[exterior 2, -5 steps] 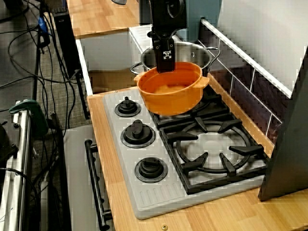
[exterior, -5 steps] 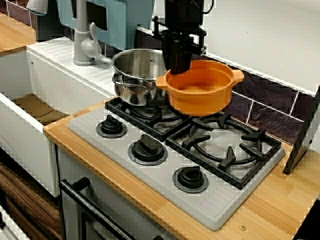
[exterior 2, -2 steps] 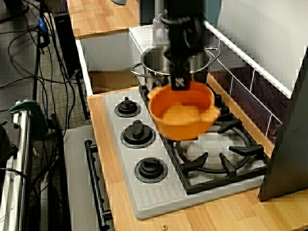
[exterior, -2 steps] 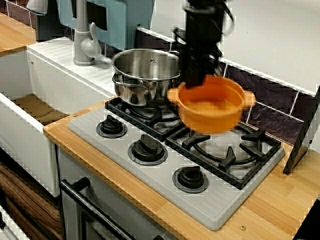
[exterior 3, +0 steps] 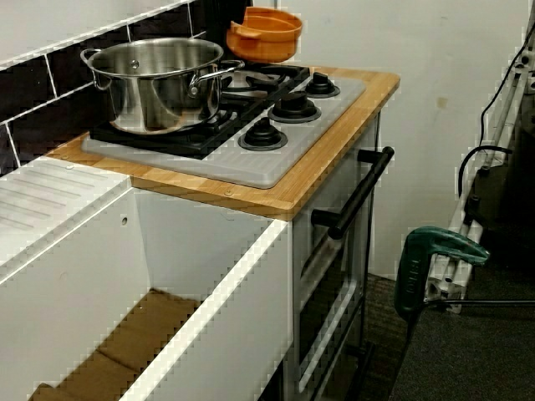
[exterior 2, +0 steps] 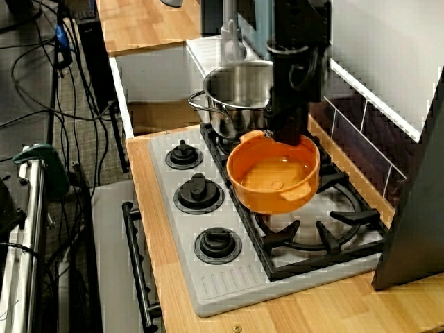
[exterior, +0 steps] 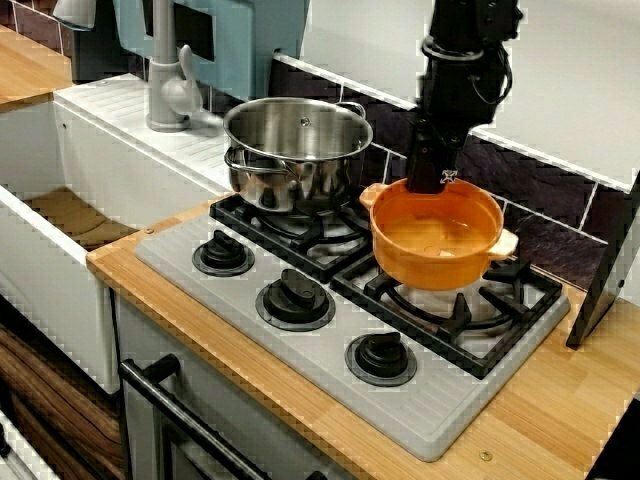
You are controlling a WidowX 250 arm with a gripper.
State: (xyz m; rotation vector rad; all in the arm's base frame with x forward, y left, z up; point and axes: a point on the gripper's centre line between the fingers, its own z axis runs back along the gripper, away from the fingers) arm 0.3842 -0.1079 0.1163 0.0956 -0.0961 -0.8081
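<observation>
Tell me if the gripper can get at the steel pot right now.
Probably not: the gripper is shut on the rim of the orange pot, so it is occupied. The steel pot stands close by, with nothing between them.

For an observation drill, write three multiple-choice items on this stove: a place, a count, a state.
1. Where is the orange pot? A in a drawer B over the grate beside the steel pot C on a shelf
2. How many knobs has the stove? A two B three C five
3. The end effector is: A shut on the pot's rim B open C unseen
B: the grate shows beneath it. B: three in a front row. A: it clamps the back rim.
</observation>
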